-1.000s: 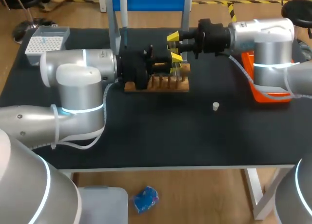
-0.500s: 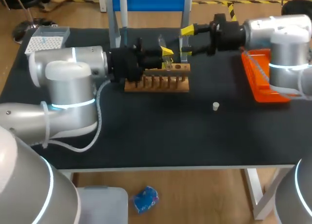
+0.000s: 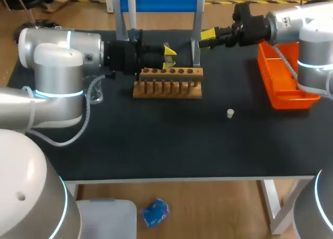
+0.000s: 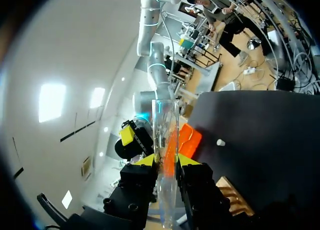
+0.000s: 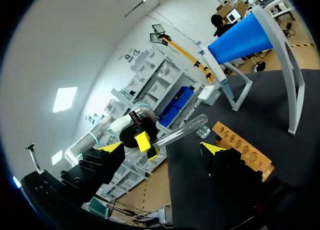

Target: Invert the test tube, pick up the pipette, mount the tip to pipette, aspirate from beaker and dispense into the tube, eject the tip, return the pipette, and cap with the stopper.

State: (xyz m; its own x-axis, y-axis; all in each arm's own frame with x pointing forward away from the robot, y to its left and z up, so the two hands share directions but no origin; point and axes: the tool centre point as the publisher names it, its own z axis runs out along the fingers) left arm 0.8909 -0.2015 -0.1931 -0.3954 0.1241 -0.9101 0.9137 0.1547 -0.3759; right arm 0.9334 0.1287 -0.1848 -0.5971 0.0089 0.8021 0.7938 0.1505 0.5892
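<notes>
Left wrist view: the left gripper [image 4: 166, 162] clamps the test tube [image 4: 165, 125] mid-length between its 2 tips, tube axis crossing the fingers. The right gripper [image 5: 163, 148] is spread wide, empty, facing it.

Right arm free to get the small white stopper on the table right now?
Probably yes: the right claw is open and empty, and the small white stopper stands in the open, nothing between them.

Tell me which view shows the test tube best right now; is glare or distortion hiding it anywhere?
Left wrist view: the test tube is sharp between the left gripper tips, its glass pale against a bright background. Right wrist view: also clear, with fisheye bending at the edges. Head view: the glass is hard to make out above the rack.
</notes>
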